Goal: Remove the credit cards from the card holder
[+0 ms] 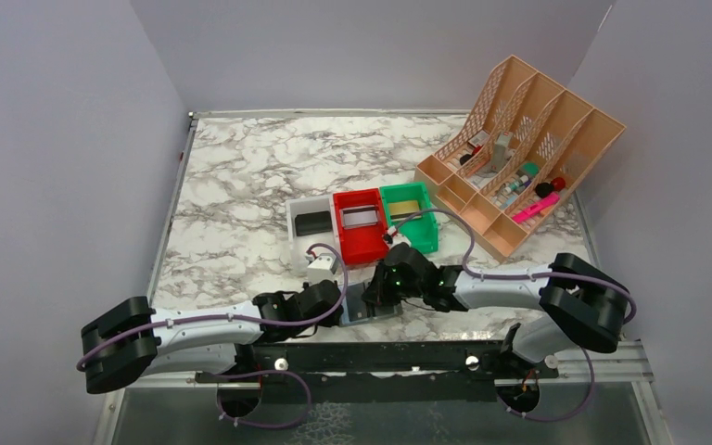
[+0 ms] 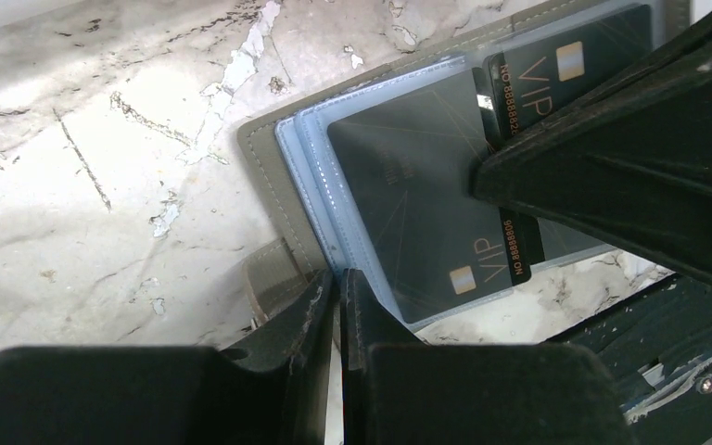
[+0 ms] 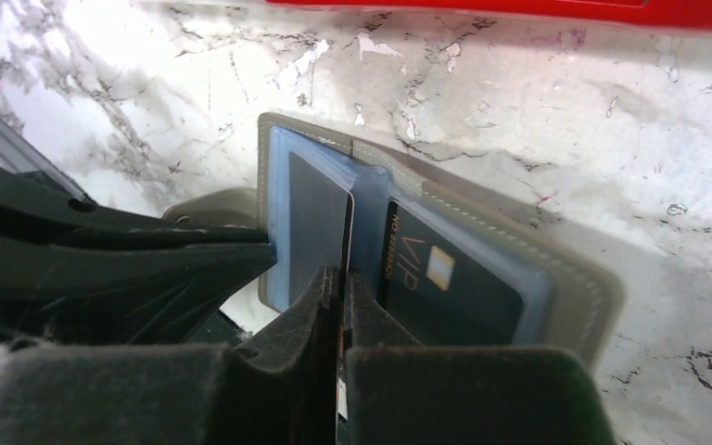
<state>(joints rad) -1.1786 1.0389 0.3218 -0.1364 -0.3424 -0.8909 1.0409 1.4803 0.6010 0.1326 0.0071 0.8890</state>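
overhead, a white-and-grey marble table (image 1: 241,185) sits between plain pale walls (image 1: 56,139). a white bin (image 1: 294,243), a red bin (image 1: 362,248) and a green bin (image 1: 424,243) stand in a row near its centre, and a tan slotted rack (image 1: 575,139) lies at 2 o'clock. the card holder (image 2: 273,176) lies open and flat at 6 o'clock, near the table's near edge. the left gripper (image 2: 338,287) is pinched tight on the pale blue sleeve edge of the card holder. the right gripper (image 3: 341,283) is closed on the edge of a black credit card (image 3: 320,222) partly out of its sleeve. a second black credit card (image 3: 454,287) lies in the other panel. the left arm (image 1: 204,324) reaches in low from 8 o'clock and the right arm (image 1: 510,287) from 4 o'clock, their wrists almost meeting over the holder.
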